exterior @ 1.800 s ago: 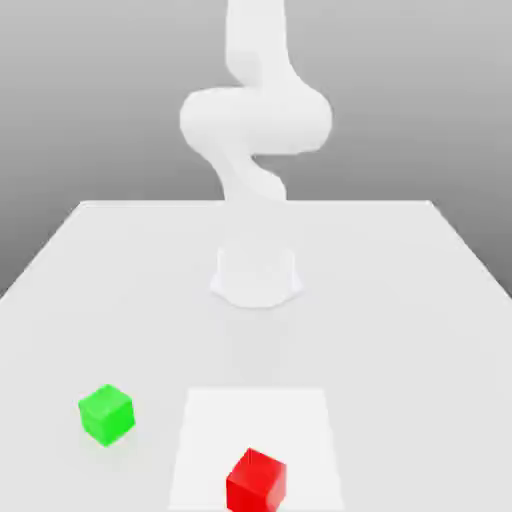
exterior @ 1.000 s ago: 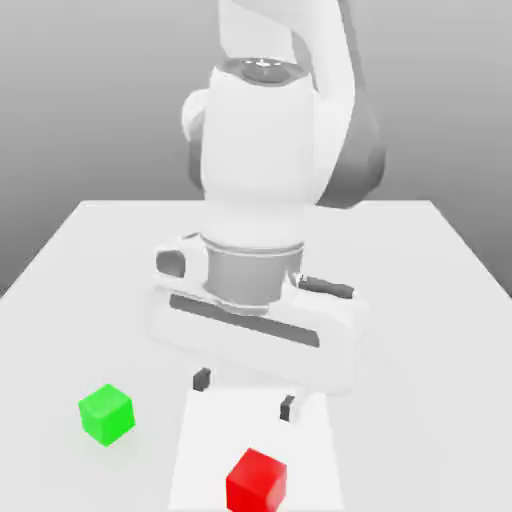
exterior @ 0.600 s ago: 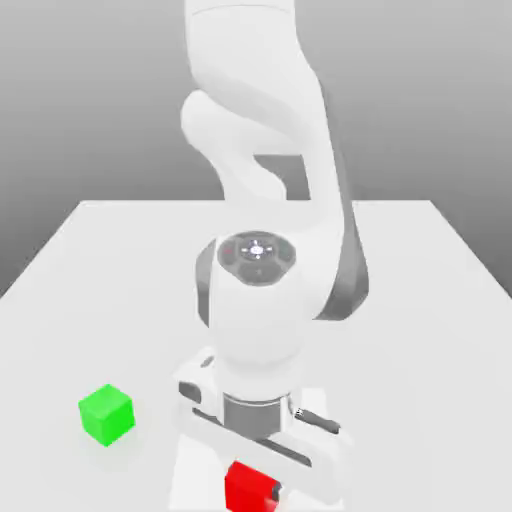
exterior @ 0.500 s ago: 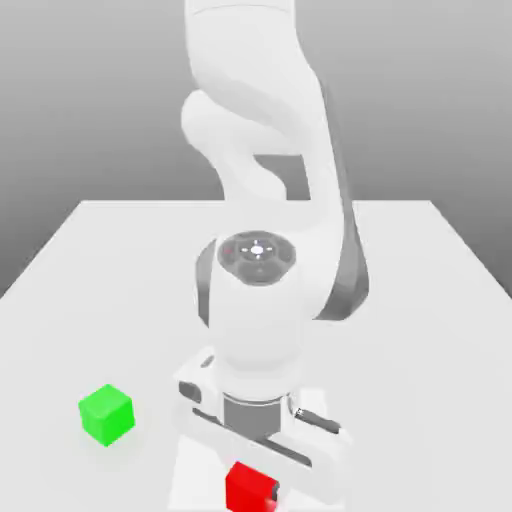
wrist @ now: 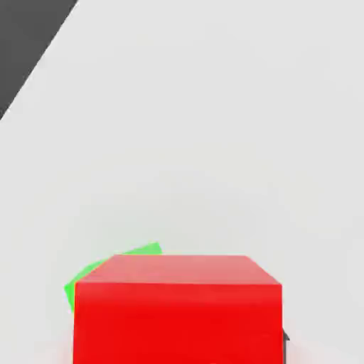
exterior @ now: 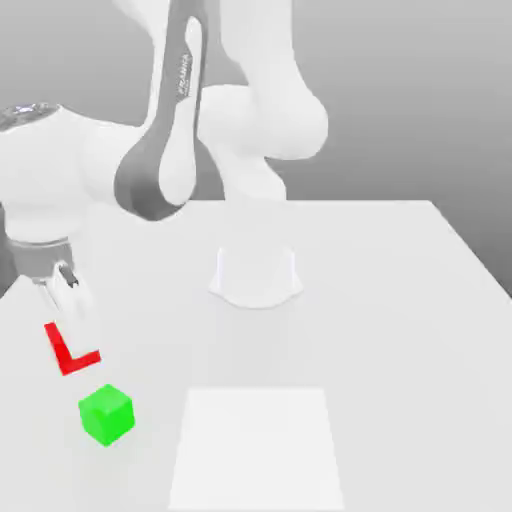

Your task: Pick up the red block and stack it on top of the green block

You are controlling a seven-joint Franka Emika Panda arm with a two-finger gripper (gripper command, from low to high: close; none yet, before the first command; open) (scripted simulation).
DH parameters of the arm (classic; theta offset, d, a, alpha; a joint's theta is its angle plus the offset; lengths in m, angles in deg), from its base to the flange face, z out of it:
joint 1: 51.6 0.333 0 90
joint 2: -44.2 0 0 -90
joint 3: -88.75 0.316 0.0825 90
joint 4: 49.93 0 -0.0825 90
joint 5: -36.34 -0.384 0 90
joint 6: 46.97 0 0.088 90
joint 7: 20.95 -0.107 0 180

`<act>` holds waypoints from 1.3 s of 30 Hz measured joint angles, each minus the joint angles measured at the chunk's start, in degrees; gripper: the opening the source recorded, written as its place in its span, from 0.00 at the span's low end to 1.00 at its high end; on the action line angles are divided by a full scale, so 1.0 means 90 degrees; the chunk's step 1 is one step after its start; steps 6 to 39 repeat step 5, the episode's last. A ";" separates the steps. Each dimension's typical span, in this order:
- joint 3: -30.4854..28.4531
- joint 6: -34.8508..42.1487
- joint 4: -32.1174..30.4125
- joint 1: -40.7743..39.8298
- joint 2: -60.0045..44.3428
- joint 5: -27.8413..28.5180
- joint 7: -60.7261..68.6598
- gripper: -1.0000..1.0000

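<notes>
Exterior view: holding the red block (exterior: 68, 352) clenched in the hand (exterior: 66, 300) at the left edge of the frame, lifted off the counter (exterior: 400, 320). Showing only a thin red L-shaped sliver of the block here, just below the fingers (exterior: 76, 296). Hanging just above the green block (exterior: 106, 414), which is sitting on the counter in the lower left of the frame, with a visible gap between the two. Arching in from the top of the frame, the white arm (exterior: 180, 130), its round base (exterior: 256, 276) standing at mid-frame, and a paler square patch (exterior: 258, 448) lying at lower centre.

Hand view: filling the lower centre of the frame with the red block (wrist: 178, 313), its top face and front face both plain. Peeking out from behind its left edge, a strip of the green block (wrist: 106, 269), so apparently not yet lined up squarely.

Doing the step well probably means shifting sideways until the green edge vanishes evenly behind the red, keeping the faces parallel, lowering gently and releasing only once resting flat.

Giving the height gap and the arm's reach, the exterior view; giving the sideways offset between the two cubes, the hand view.
</notes>
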 joint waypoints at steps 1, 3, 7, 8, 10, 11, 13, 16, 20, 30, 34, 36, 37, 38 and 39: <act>0.0065 -0.0214 0.0005 0.0068 -0.0222 0.0055 -0.0033 0.00; 0.0070 -0.0560 0.0016 0.0127 -0.0578 0.0135 -0.0090 1.00; 0.0070 -0.0560 0.0016 0.0127 -0.0578 0.0135 -0.0090 1.00; 0.0070 -0.0560 0.0016 0.0127 -0.0578 0.0135 -0.0090 1.00; 0.0070 -0.0560 0.0016 0.0127 -0.0578 0.0135 -0.0090 1.00; 0.0070 -0.0560 0.0016 0.0127 -0.0578 0.0135 -0.0090 1.00; 0.0070 -0.0560 0.0016 0.0127 -0.0578 0.0135 -0.0090 1.00; 0.0070 -0.0560 0.0016 0.0127 -0.0578 0.0135 -0.0090 1.00; 0.0070 -0.0560 0.0016 0.0127 -0.0578 0.0135 -0.0090 1.00; 0.0070 -0.0560 0.0016 0.0127 -0.0578 0.0135 -0.0090 1.00; 0.0070 -0.0560 0.0016 0.0127 -0.0578 0.0135 -0.0090 1.00; 0.0070 -0.0560 0.0016 0.0127 -0.0578 0.0135 -0.0090 1.00; 0.0070 -0.0560 0.0016 0.0127 -0.0578 0.0135 -0.0090 1.00; 0.0070 -0.0560 0.0016 0.0127 -0.0578 0.0135 -0.0090 1.00; 0.0070 -0.0560 0.0016 0.0127 -0.0578 0.0135 -0.0090 1.00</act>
